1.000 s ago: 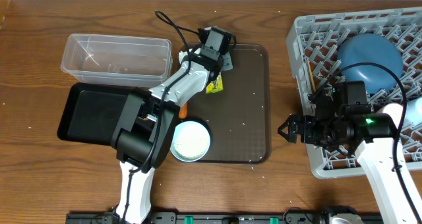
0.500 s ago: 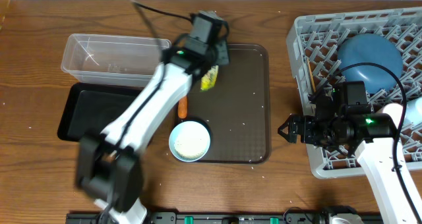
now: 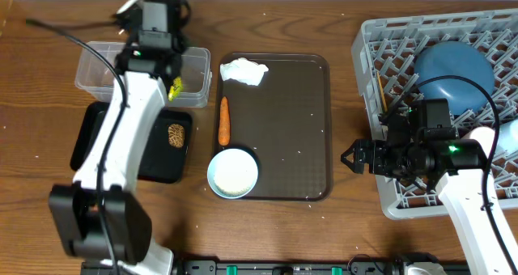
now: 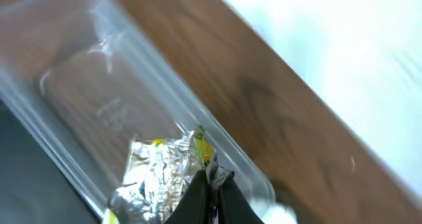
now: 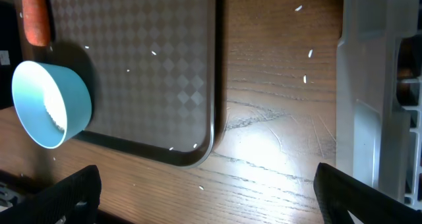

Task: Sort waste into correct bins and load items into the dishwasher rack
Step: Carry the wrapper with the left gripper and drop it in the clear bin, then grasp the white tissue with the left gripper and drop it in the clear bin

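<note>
Left gripper (image 4: 210,192): fingers pinched together on the upper corner of the crinkled yellow and silver wrapper (image 4: 158,170), which hangs below them.
Wrapper place: over the clear tub (image 3: 105,65), at about 4 o'clock of the tub's inside, close to the rim that faces the black tray (image 3: 113,150).
Right gripper (image 5: 210,201): fingers wide apart with nothing between them. It hovers over the bare table (image 5: 264,145), between the brown serving tray (image 5: 145,66) and the rack (image 3: 380,40).
Risk, rim: if the wrapper is let go here, it may catch on the rim and slide out toward the black tray, because it hangs so near the edge.
Risk, sticking: the foil looks very light, so it may cling to a finger when the fingers open and leave the tub together with the arm.
Risk, tub: the tub also seems light, and a low pass of the arm could push it.
Waiting waste: napkin (image 3: 244,71) at 11 o'clock of the serving tray, carrot (image 3: 224,120) at 9 o'clock, bowl of rice (image 3: 233,172) at 7 o'clock. The brown lump (image 3: 176,135) lies in the black tray.
</note>
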Motion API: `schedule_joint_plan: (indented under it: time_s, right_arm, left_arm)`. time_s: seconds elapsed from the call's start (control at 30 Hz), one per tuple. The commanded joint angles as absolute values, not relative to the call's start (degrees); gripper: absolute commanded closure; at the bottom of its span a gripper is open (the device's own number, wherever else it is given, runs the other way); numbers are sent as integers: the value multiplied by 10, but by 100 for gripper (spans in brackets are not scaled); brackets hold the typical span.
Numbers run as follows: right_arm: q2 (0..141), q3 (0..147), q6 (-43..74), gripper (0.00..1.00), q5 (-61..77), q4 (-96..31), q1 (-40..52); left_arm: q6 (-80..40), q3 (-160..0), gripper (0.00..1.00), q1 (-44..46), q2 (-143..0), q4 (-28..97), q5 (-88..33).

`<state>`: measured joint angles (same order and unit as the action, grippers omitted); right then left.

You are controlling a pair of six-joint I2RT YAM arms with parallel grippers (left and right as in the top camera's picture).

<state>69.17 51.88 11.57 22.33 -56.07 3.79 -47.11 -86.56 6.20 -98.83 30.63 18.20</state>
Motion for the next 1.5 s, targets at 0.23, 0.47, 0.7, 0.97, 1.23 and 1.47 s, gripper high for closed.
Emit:
schedule_joint_plan:
  time_s: [0.23,0.47,0.7,0.97,1.23,1.47]
  right_arm:
    - [693,518,122,4,230,-565,46]
    - [693,518,122,3,230,-565,46]
    - [693,518,122,2,229,-561,46]
    - [693,518,122,2,229,-560,46]
    - [693,518,122,2,229,-564,46]
    - [693,518,122,2,229,-561,46]
  left_arm:
    - [-721,-866,94,55,-1046,225,185]
    - [-631,-866,41,59,-1040,217,156]
    - [-428,-866,45,107,-1040,225,140]
    - [-51,-866,32,204,-1090,166,120]
    - [2,-866,22,226,-1202,79,120]
    - [2,-866,21,226,-1247,71,90]
